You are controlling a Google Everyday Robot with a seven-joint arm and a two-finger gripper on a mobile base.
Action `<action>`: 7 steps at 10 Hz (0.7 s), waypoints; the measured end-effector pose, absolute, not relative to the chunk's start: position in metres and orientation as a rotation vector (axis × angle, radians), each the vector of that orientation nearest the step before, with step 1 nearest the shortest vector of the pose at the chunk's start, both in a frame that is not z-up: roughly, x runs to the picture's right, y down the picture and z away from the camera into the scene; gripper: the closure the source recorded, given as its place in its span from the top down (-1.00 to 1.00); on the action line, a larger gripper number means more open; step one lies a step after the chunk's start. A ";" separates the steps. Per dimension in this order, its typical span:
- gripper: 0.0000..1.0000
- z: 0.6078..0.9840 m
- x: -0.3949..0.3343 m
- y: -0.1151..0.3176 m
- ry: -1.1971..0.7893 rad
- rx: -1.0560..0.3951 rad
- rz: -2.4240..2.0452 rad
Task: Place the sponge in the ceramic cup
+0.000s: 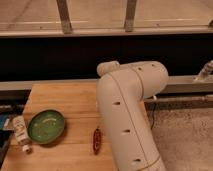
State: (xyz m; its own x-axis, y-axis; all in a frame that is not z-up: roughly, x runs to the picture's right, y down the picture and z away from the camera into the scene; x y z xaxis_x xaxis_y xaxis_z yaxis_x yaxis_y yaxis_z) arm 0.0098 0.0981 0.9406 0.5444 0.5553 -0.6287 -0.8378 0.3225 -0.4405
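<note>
Neither the sponge nor the ceramic cup shows in the camera view; both are hidden or out of frame. My white arm (127, 115) fills the middle and right of the picture, rising over the right part of the wooden table (65, 97). My gripper is out of view, somewhere beyond the arm's bulk.
A green round plate (46, 126) lies on the table's left side. At the left edge lies a white tube (20, 130), with a small white cap (27, 148) below it. A slim red object (96, 140) lies just left of the arm. A dark wall and a rail run behind the table.
</note>
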 end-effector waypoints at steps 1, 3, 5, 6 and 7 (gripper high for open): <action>0.60 0.943 0.008 0.098 0.402 -0.817 0.945; 0.39 0.947 0.009 0.099 0.414 -0.807 0.943; -0.01 0.947 0.012 0.100 0.429 -0.793 0.940; -0.19 0.947 0.014 0.100 0.435 -0.787 0.941; -0.43 0.946 0.018 0.099 0.443 -0.781 0.946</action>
